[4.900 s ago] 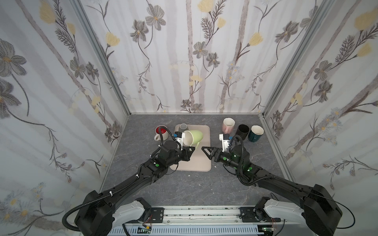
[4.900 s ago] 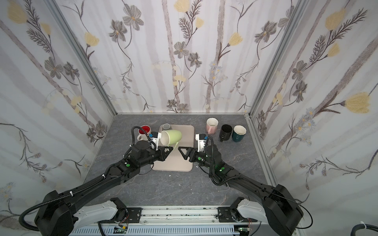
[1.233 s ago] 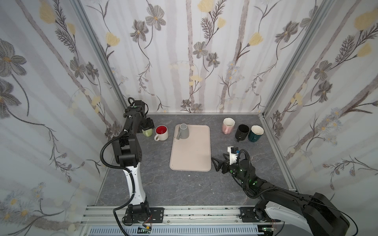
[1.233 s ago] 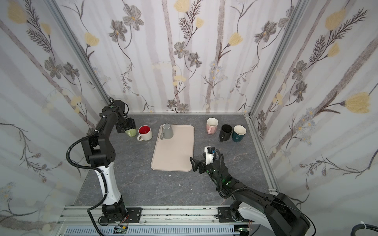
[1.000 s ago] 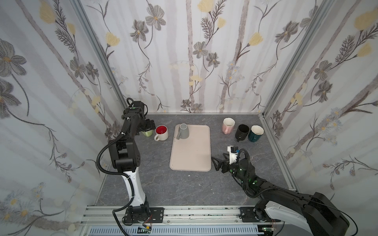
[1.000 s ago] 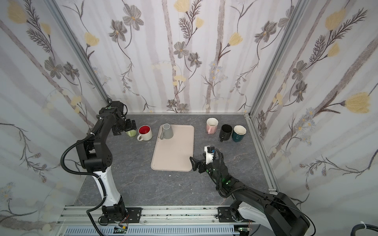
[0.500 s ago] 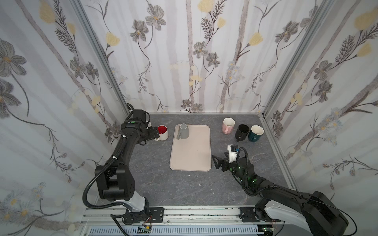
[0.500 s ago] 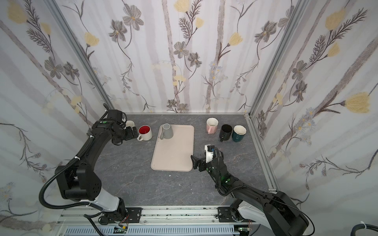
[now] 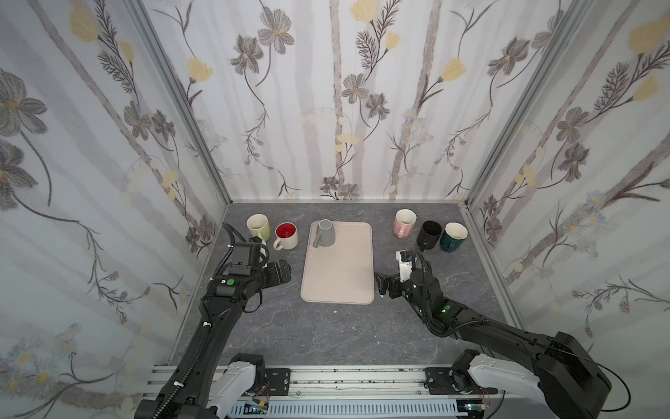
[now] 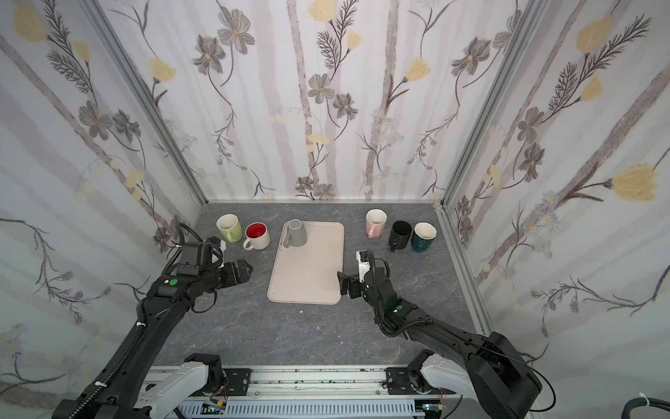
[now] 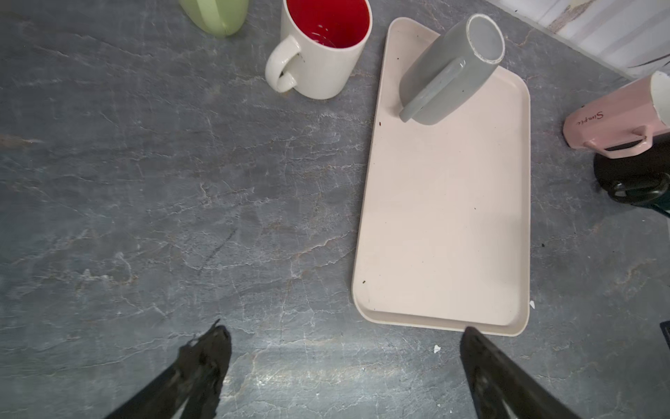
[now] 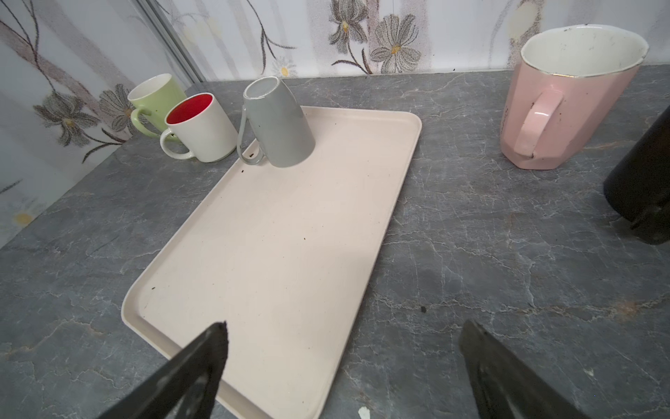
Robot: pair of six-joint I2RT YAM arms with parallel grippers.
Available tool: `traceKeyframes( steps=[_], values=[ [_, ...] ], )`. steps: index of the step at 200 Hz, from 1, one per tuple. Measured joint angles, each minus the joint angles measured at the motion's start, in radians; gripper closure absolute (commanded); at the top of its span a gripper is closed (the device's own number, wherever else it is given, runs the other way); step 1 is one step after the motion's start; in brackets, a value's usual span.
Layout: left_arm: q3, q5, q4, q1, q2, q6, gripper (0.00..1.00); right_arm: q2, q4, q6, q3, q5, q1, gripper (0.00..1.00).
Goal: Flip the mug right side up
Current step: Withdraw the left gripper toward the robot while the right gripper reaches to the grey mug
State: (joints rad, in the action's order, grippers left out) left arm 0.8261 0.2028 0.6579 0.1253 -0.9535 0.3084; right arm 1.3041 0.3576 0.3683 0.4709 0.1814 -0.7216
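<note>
- The grey mug (image 9: 324,234) stands mouth-down on the far left corner of the tray (image 9: 339,279), with its handle towards the tray's left rim. We judge that the turn has not yet begun.
- The left gripper (image 9: 285,272) hangs over the table beside the tray with its jaws spread wide and nothing between them. It is well short of the mug.
- The right gripper (image 9: 380,284) sits at the tray's near right edge, equally wide and empty.
- We recommend the left gripper for the approach, as it is on the mug's side.
- We keep its path clear of the red-lined mug (image 9: 286,235), which stands just beside the tray.
- We close across the mug body, away from the handle. The glazed wall tapers towards the base and may slip.
- We lift clear of the tray before rotating, so the rim does not scrape.
- We release only once the base rests flat.
</note>
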Motion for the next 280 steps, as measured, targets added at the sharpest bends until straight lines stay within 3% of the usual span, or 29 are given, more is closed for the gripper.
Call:
traceKeyframes(
  steps=[45,96,152,280],
  values=[
    [-0.062,0.034,-0.084,0.051,0.068,0.100,0.00,0.180,-0.090,0.111,0.195,0.035,-0.054,0.00],
    [-0.084,0.018,-0.084,0.093,0.153,0.118,0.00,0.498,-0.280,0.189,0.601,0.095,-0.136,0.00],
    [-0.129,-0.013,-0.076,0.098,0.267,0.152,0.00,0.794,-0.413,0.245,0.966,0.114,-0.155,0.00],
    [-0.147,0.050,-0.084,0.098,0.283,0.166,0.00,1.171,-0.604,0.359,1.429,0.179,-0.174,0.01]
  ],
)
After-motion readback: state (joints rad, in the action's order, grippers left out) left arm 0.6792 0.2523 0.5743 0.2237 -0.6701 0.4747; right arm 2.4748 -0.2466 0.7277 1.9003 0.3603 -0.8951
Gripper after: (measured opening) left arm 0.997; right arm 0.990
